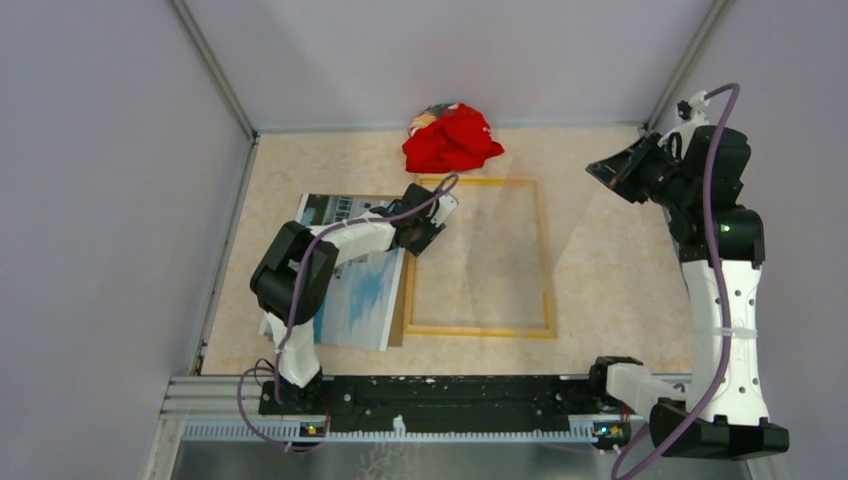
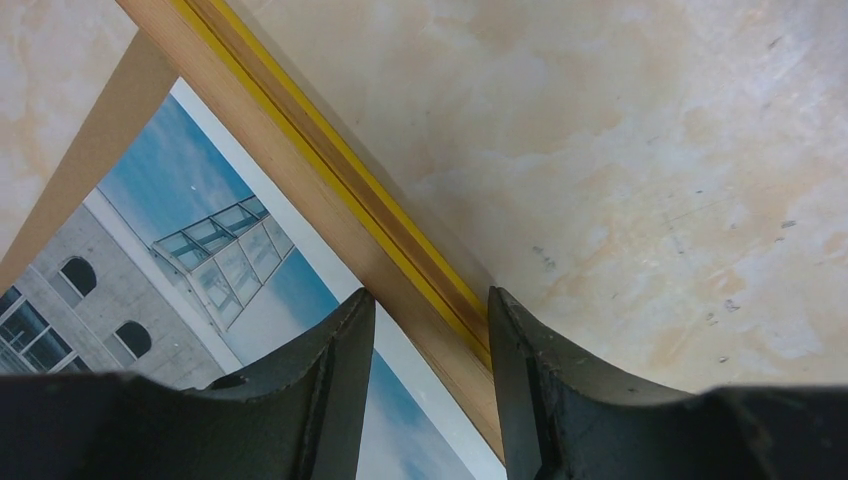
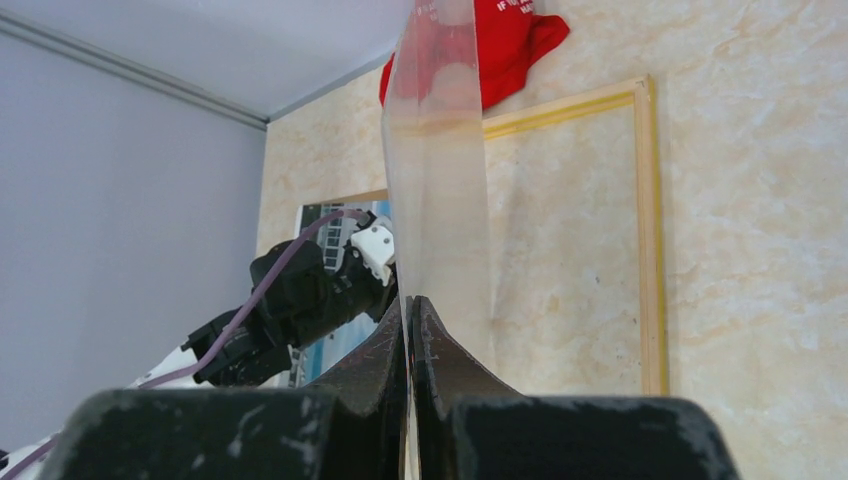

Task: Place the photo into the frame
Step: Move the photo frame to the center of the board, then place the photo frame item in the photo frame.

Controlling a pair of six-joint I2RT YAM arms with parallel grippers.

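The photo [image 1: 355,300] lies face up on the surface [image 1: 620,290] just left of the frame [image 1: 545,250], its white border meeting the frame's left rail. The left gripper [image 2: 430,300] straddles that rail, fingers closed on it. It should probably now open and let go of the wood, without pinching the print's edge. The left arm stretches low toward the frame's far-left corner, wrist tipped down. Right of the frame, the right arm stands tall and folded, and the right gripper [image 3: 410,305] is clamped on a clear sheet [image 3: 435,150] held edgewise.
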